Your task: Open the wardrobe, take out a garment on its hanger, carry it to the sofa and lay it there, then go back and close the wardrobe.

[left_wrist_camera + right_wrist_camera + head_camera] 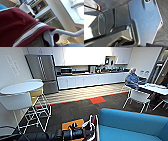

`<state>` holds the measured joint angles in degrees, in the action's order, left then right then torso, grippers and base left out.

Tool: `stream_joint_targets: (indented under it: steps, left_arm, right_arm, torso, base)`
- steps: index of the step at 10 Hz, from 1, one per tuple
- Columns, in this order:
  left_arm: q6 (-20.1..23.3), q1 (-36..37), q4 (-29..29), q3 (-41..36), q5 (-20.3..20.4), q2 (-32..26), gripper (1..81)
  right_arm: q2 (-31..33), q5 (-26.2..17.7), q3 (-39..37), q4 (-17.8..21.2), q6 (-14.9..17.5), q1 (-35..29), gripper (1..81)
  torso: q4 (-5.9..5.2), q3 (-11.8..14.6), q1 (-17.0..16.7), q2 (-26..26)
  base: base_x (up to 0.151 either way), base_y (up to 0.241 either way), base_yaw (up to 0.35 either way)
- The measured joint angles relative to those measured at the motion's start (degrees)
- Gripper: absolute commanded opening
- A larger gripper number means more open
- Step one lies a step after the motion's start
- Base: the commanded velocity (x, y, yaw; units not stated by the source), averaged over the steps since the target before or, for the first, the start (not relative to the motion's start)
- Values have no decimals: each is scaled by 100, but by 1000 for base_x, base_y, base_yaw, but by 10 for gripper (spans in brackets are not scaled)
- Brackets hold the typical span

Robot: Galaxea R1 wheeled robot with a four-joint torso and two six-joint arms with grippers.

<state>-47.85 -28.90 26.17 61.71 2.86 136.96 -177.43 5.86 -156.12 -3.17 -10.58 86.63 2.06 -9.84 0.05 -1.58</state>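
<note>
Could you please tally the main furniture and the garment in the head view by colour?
Bright blue upholstered sofa: 1
Maroon jacket with white trim: 1
Round white table: 1
Steel grey refrigerator: 1
Total: 4

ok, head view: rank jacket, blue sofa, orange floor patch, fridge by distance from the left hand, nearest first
1. Jacket: hangs right at the left hand, bottom centre.
2. Blue sofa: just beyond, lower right.
3. Orange floor patch: mid-floor, ahead.
4. Fridge: far wall, upper left.
</note>
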Motion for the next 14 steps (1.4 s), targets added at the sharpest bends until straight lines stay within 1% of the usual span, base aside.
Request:
stream_joint_targets:
  steps: [14]
  left_arm:
    - [2, 0, 11, -13, -26, -46, 10]
  right_arm:
    - [-2, 4, 0, 0, 0, 2, 811]
  torso:
    - [0, 0, 0, 0]
  base:
    - [0, 0, -217]
